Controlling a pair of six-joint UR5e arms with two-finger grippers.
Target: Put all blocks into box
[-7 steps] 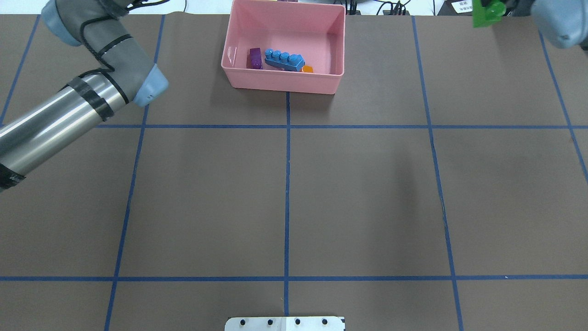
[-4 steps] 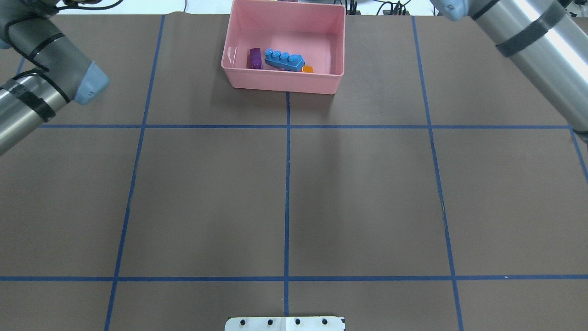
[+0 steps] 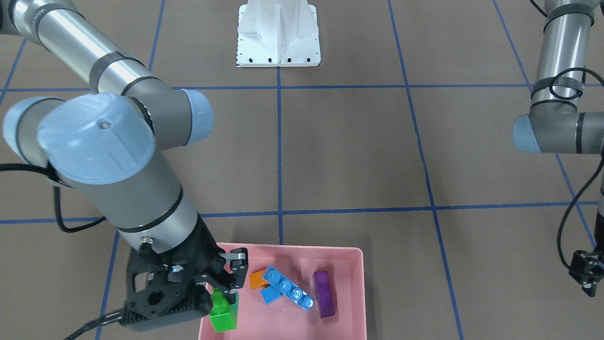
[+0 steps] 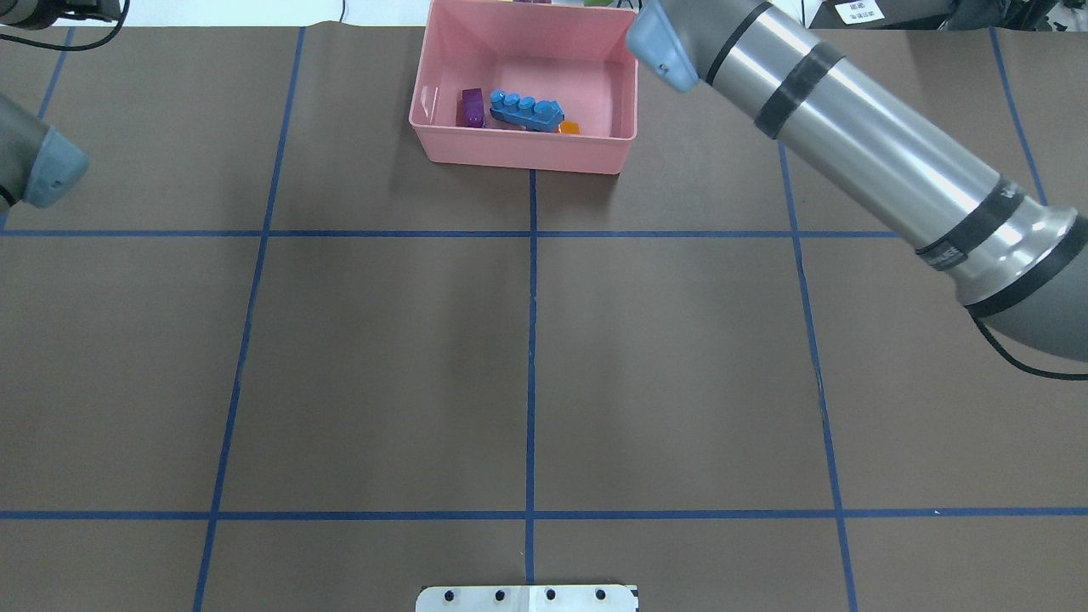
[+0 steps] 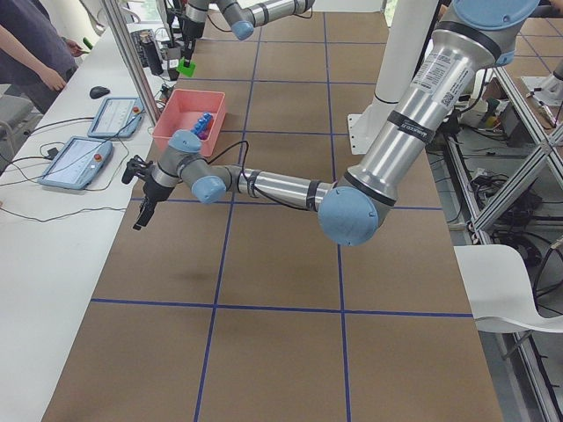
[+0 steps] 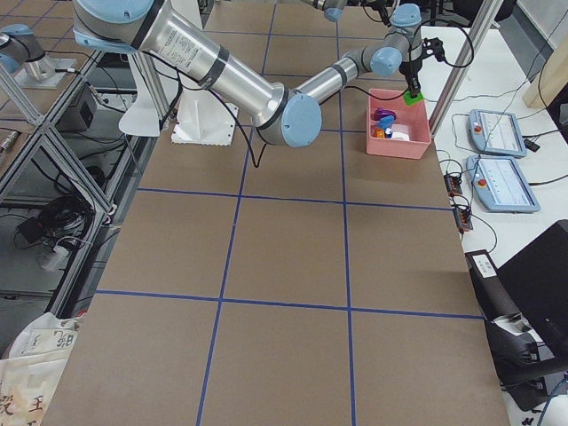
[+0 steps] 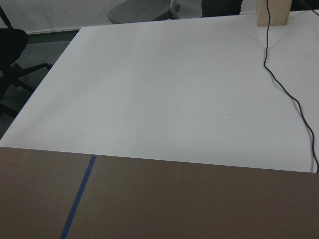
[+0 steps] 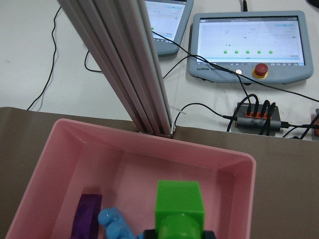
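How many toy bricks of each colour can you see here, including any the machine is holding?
Orange: 1, the orange brick
Blue: 2, the long blue brick and the small blue brick
Purple: 1, the purple brick
Green: 1, the green brick, held by the right gripper over the pink box
Total: 5

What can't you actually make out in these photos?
Overhead view: the right tool and its green block are all but hidden at the top edge, behind the right arm.
Overhead view: the small blue block hides behind the long blue block.
Front view: the left tool is too small; open or shut unclear.
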